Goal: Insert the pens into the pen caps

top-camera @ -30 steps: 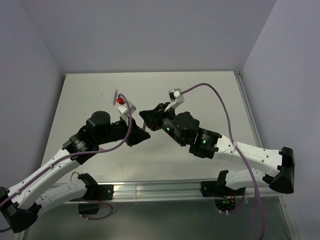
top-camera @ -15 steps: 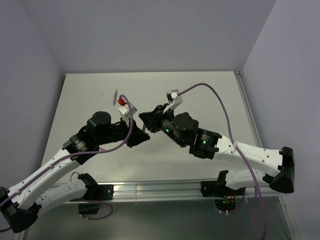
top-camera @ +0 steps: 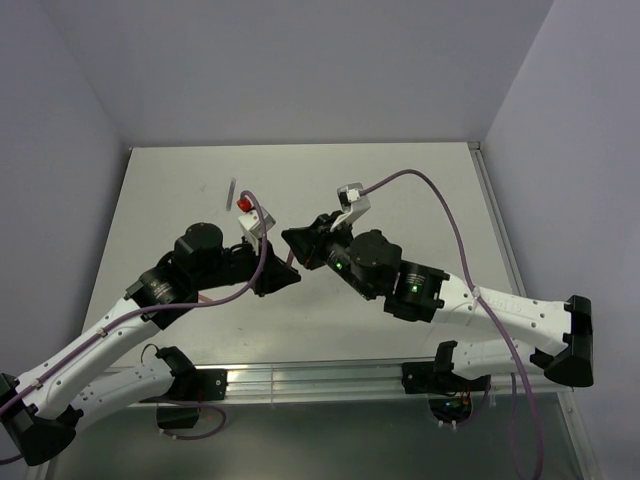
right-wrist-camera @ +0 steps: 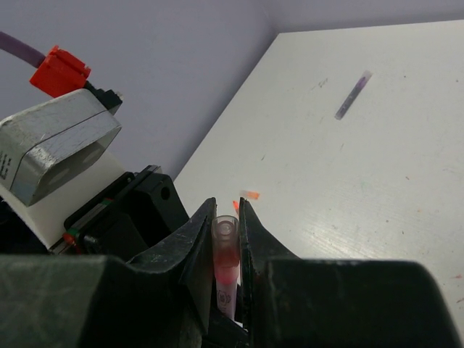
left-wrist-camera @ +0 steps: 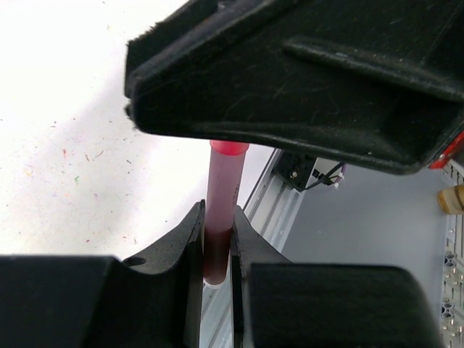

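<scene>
Inside, the clamped pen cap (mouth open) shows red.

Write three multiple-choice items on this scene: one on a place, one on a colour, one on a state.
1. The grey pen lies: A alone on the table; B on the front rail; C against the wall.
2. The pen in the left gripper is: A green; B reddish; C blue.
3. The right gripper is: A open, empty; B out of view; C shut on a pen cap.
Answers: 1 A, bare tabletop surrounds it; 2 B, the left wrist view shows its pinkish-red shaft; 3 C, the pinkish tube sits clamped in it.
</scene>
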